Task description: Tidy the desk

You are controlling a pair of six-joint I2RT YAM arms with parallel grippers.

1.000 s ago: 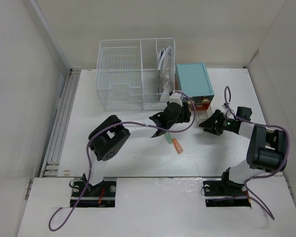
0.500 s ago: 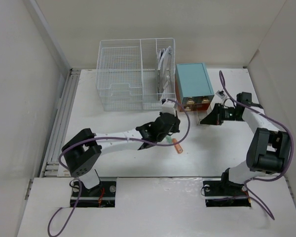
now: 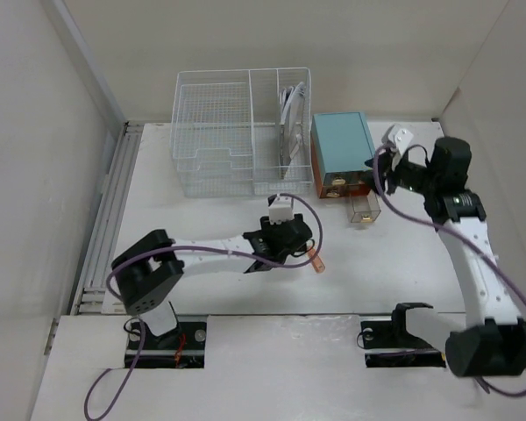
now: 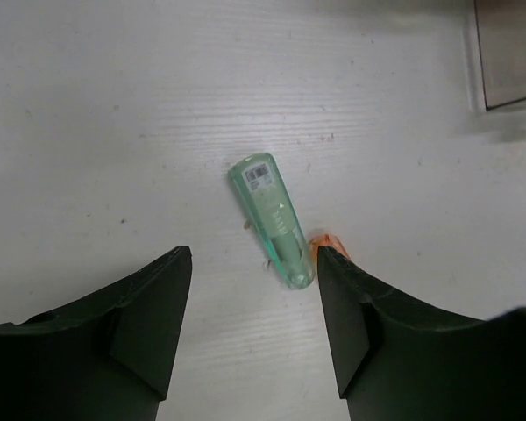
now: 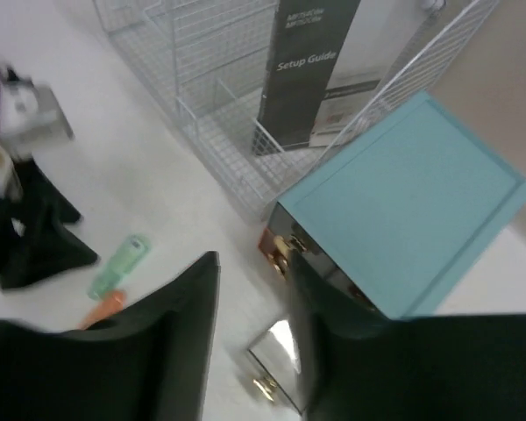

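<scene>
Two loose items sit mid-table [image 3: 158,202]: a green translucent tube [image 4: 273,230] and an orange piece [image 4: 326,242] right beside its near end. The table itself is the white top under both arms, walled on three sides, with a rail along its left edge.

Left tool [image 4: 254,254] is spread and empty, hanging low over the tube with a finger on each side. My read is that the step in hand is picking up the tube.

To do it well:
- The tube is off-centre, closer to the finger on the right of the wrist view. Slide the tool that way until the tube sits mid-gap.
- The tube is slightly skewed to the fingers, so twist the wrist a touch and the pads will meet its long sides flat.
- The orange piece is almost under that same fingertip. Grip further up the tube's body or it will likely get pinched too.
- Go down until the tips nearly touch the table, then close. The tube looks slick and round and may squirt out of a high grip.

Right tool [image 5: 250,259] is also spread and empty, raised beside the teal drawer box [image 5: 403,219]. A clear drawer [image 3: 364,210] lies out in front of the box, and the wire basket [image 3: 215,132] is to the left of it.
</scene>
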